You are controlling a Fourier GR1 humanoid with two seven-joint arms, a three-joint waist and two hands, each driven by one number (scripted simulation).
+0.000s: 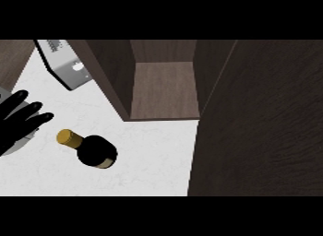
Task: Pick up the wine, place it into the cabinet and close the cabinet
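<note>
My left hand (13,120) is resting open at the worktop's (144,156) left edge, fingers straight, gripping nothing. The wine (95,150) is standing mid-worktop, just before the open cabinet (163,90).

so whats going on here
Nothing is being held yet. The wine bottle stands on the white counter, in front of the open cabinet, whose shelf looks bare. The robot's left hand is at the view's left edge, fingers spread, beside the bottle but not touching it. The right hand isn't visible.
</note>
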